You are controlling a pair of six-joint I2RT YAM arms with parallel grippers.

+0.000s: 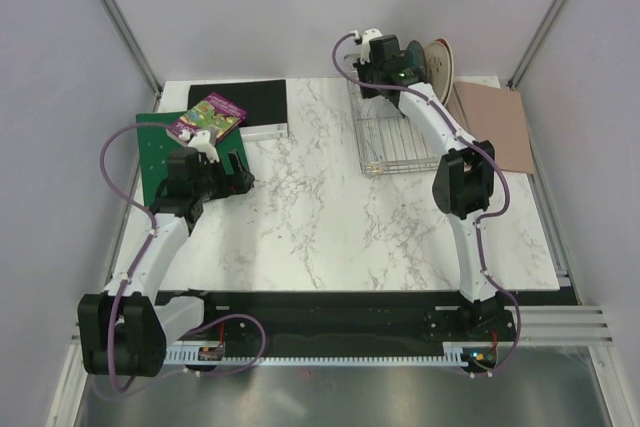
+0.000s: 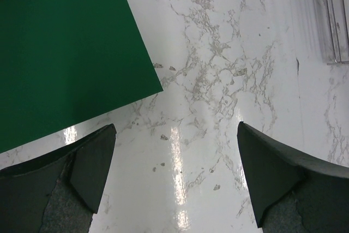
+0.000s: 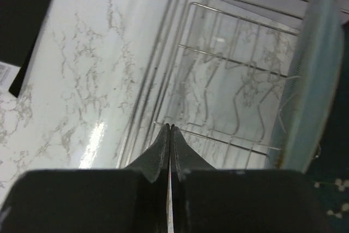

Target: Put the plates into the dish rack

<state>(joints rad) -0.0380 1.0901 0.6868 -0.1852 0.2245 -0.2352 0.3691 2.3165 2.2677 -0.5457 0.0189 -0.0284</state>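
Note:
The dish rack, a silver wire basket, stands at the back right of the marble table. Plates stand on edge at its far end: a dark one and a cream-and-red one show behind the right arm. My right gripper is shut and empty over the rack's far left part. In the right wrist view it hangs above the rack wires, with a pale grey-green plate rim and a speckled dark teal plate close on its right. My left gripper is open and empty low over bare marble.
A green binder lies at the left with a purple book on it; its corner shows in the left wrist view. A black mat lies at the back. Brown cardboard lies right of the rack.

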